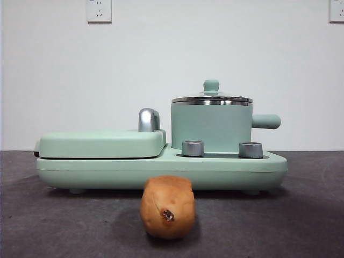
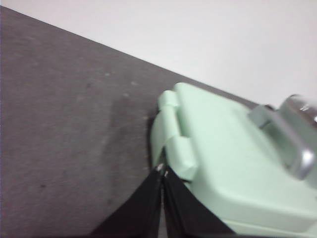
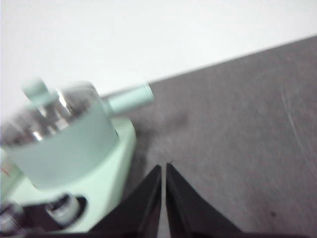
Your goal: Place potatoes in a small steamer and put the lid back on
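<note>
Dark grey tabletop (image 1: 312, 226) under a white wall carries a mint-green cooker base (image 1: 161, 169). On that base stands the small steamer (image 1: 211, 126), the lid (image 1: 212, 99) seated on it. The potato (image 1: 167, 207) lies on the table just before the base. Left gripper (image 2: 163, 169) and right gripper (image 3: 164, 166) are both closed, empty, beside the base's opposite ends.

A dark grey, slightly mottled surface (image 1: 312, 215) carries everything and runs back to a white wall. Directly on it stands a mint-green cooking base (image 1: 161, 171), resting on small feet. In front of the base, apart from it and nearer the front camera, lies the potato (image 1: 167, 206), orange-brown and oval, its dark-spotted end turned toward the camera. A soft shadow spreads on the surface around the potato.
</note>
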Robot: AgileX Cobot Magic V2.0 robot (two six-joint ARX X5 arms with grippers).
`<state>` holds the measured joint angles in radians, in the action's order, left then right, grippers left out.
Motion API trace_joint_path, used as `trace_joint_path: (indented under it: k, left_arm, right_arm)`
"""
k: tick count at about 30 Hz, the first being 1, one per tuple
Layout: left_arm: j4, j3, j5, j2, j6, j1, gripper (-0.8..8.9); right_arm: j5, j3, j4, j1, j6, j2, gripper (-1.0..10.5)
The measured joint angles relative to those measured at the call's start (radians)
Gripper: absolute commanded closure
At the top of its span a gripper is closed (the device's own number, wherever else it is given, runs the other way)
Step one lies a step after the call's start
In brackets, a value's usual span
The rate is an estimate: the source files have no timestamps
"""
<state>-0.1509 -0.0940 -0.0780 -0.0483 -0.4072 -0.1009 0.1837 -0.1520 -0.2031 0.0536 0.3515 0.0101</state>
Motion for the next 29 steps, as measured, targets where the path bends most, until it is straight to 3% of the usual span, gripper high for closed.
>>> trace_joint_path:
  k: [7, 12, 20, 29]
  left_arm:
    - [-0.13, -0.172, -0.035, -0.137, -0.024, -0.031, 8.05]
    - [-0.195, -0.332, -0.123, -0.286, -0.01, -0.048, 8.05]
    - [-0.32, -0.594, -0.237, -0.521, 0.095, -0.082, 8.05]
    - [-0.353, -0.769, -0.439, -0.698, 0.12, -0.129, 8.05]
  right_arm:
    - [0.069, -0.215, -0.14, 0.0, 0.047, 0.099, 9.3]
    - [0.18, -0.383, -0.246, 0.0, 0.04, 0.219, 9.3]
    - [0.363, -0.602, -0.424, 0.0, -0.058, 0.404, 9.3]
    - [0.61, -0.719, -0.496, 0.0, -0.156, 0.524, 9.3]
